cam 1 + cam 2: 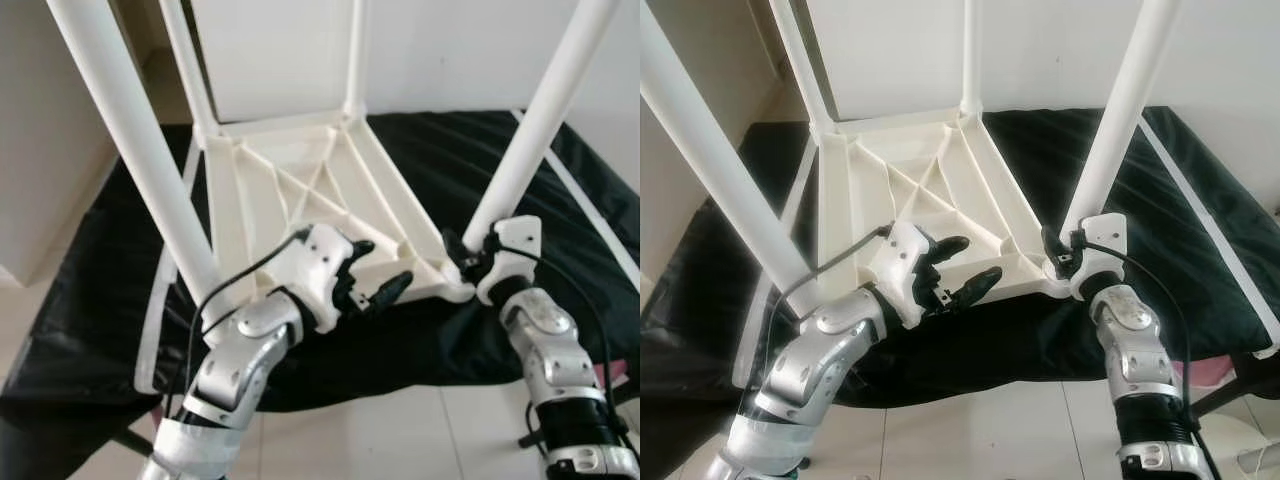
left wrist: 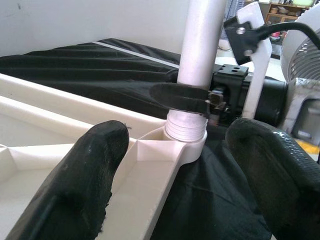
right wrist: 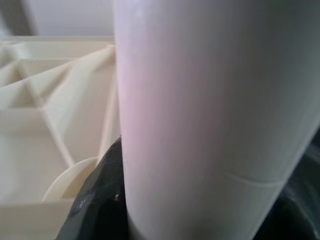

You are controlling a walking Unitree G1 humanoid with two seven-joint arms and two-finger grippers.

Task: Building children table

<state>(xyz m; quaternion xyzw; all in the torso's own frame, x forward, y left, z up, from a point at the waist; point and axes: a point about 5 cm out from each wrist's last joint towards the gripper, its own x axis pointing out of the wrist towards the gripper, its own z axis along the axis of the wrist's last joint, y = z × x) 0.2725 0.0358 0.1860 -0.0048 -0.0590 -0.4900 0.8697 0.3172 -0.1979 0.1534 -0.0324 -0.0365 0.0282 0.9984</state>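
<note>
The white plastic tabletop (image 1: pixel 300 190) lies upside down on a black sheet (image 1: pixel 450 170), ribbed underside up, with four white tubular legs standing in its corner sockets. The near right leg (image 1: pixel 530 140) sits in its socket with a band of thread visible above the collar in the left wrist view, so it appears not fully screwed home. The right gripper (image 1: pixel 468 255) is clamped round this leg just above the socket, one black finger (image 2: pixel 182 99) wrapped across the tube. The left gripper (image 1: pixel 385 285) hovers over the near edge of the tabletop, fingers spread wide and holding nothing. Judged: the moulded plastic is light and stiff, and the smooth round leg is slippery, so a low, firm grip near the socket suits turning it; the ribbed rim offers the best bracing point. The sheet covers a table on a pale tiled floor (image 1: pixel 400 440).
</note>
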